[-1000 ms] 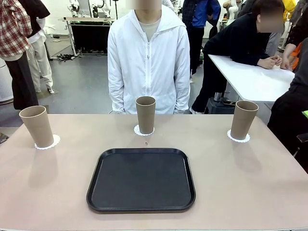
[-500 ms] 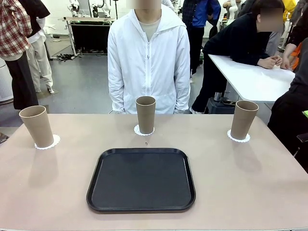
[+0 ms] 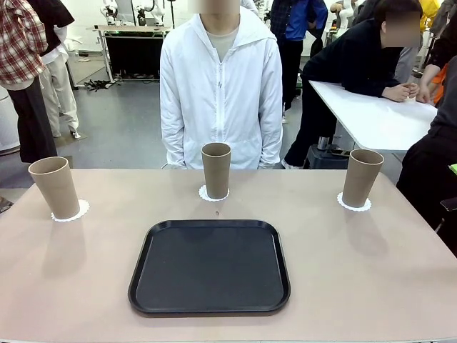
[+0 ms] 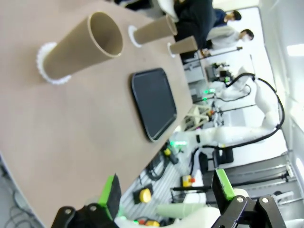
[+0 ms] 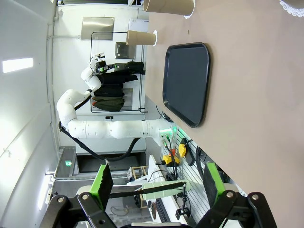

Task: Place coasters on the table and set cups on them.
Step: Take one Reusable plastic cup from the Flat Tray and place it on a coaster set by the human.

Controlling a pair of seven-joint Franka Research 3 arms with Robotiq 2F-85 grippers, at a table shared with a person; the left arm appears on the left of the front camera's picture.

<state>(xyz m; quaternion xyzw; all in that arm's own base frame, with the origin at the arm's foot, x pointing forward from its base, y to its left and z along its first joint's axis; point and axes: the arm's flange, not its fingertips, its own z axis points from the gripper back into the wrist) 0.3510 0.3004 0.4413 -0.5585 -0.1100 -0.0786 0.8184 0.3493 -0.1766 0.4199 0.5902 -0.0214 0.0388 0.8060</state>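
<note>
- Three tan cups are seen standing upright on the beige counter, each set on its own white lacy coaster.
- The left cup is placed near the counter's left edge, on the left coaster, which shows beneath its base.
- The middle cup is set on the middle coaster at the far side, directly in front of a person in a white jacket who is stood at the counter's far edge.
- The right cup is set on the right coaster, towards the far right corner.
- A black tray is laid flat in the middle of the counter, on the near side of the middle cup and apart from all three cups.
- In the left wrist view, the left hand is held released, its green-padded fingers spread wide with nothing between them, off the counter's edge; the nearest cup and its coaster are seen well beyond it.
- In the right wrist view, the right hand is likewise held released and grasping nothing, its fingers set wide apart, with the tray seen farther off on the counter.
</note>
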